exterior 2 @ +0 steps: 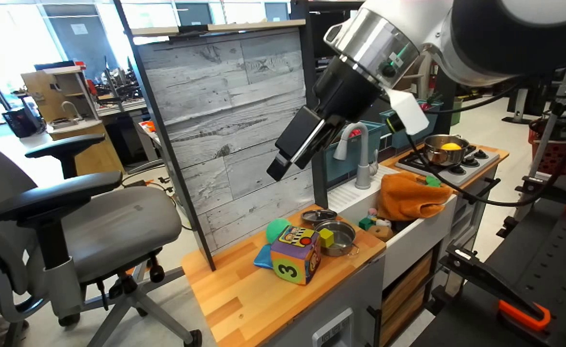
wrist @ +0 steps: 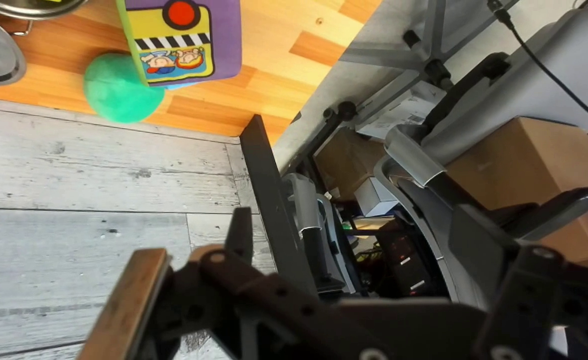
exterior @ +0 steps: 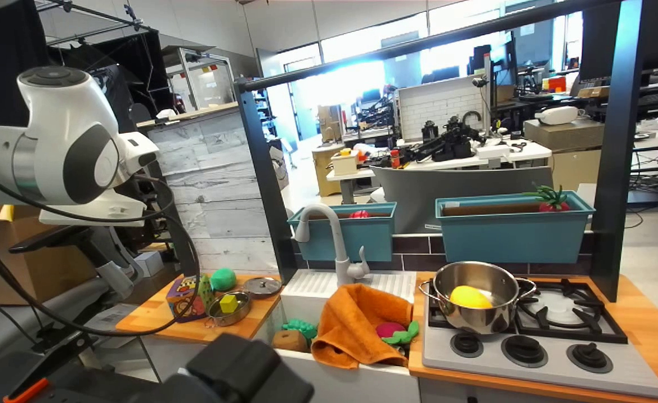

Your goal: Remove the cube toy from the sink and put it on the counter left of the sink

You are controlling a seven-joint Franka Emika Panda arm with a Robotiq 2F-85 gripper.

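The cube toy is a soft block with a purple top, an orange side with a green circle and a "3". It sits on the wooden counter left of the sink. It also shows in an exterior view and, partly cut off, at the top of the wrist view. My gripper hangs in the air above the counter, well above the cube toy and apart from it. In the wrist view my gripper's fingers are wide apart with nothing between them.
A green ball, a steel pan with a yellow block and a lid stand beside the cube toy. An orange cloth and other toys lie in the sink. A grey faucet and a wood-look panel rise behind.
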